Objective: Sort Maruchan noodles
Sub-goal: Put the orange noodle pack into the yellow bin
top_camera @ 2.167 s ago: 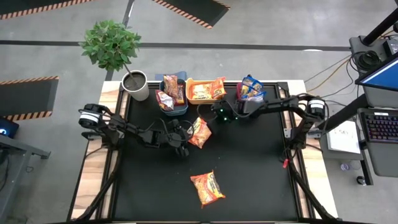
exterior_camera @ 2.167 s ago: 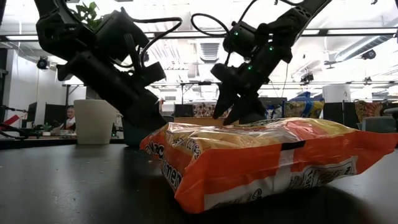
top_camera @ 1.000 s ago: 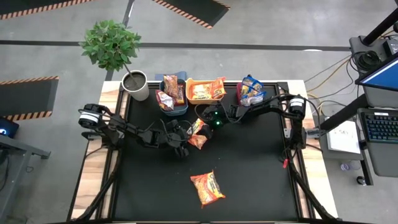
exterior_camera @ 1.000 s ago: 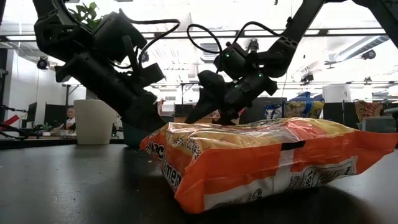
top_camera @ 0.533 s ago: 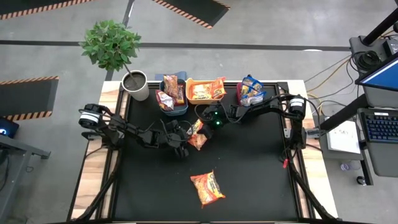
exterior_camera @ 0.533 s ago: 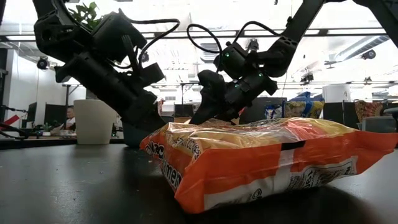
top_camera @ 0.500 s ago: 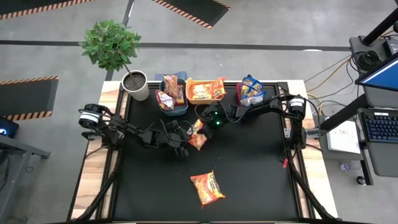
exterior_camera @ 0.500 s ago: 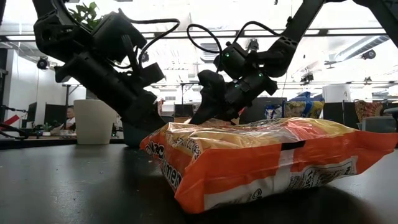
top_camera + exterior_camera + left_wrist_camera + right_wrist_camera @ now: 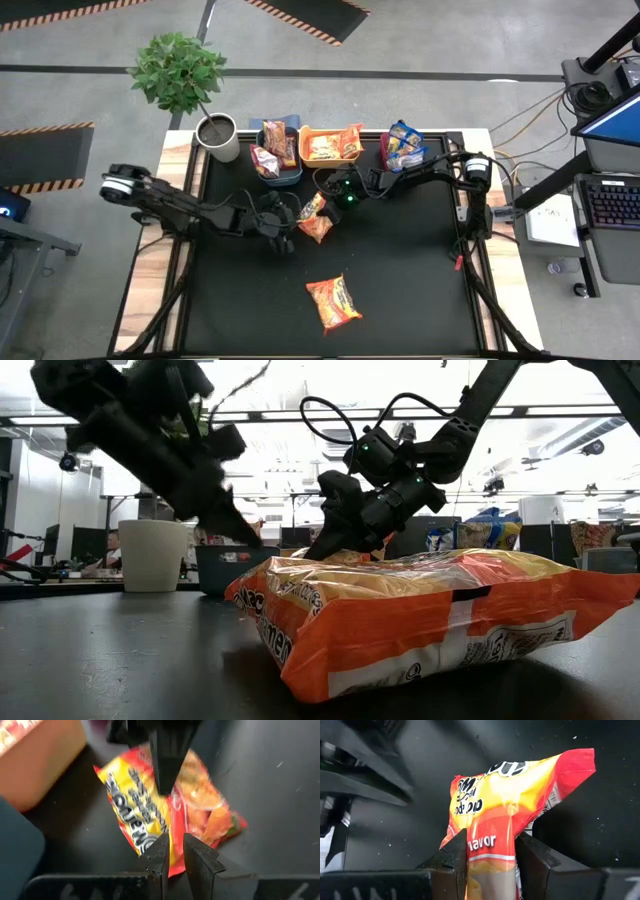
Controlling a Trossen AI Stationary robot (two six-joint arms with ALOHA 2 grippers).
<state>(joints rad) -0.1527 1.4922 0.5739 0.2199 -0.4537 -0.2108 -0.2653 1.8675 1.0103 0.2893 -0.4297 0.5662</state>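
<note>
The right end effector has just pinched shut on the crinkly orange plastic noodle packet, its fingers squeezing one end. Beside it, the left end effector has pulled back, fingers nearly together and empty. The handover looks done; binning should follow.

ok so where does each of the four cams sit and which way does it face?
High: overhead, straight down; both arms, bins, lone front packet.
Low: table height, level toward the room; that front packet fills it, arms above.
Left wrist: past the left gripper, nearly shut, empty, facing the orange packet.
Right wrist: past the right gripper, clamped on that packet.
Shared: both wrist views and high show the gripped packet.
</note>
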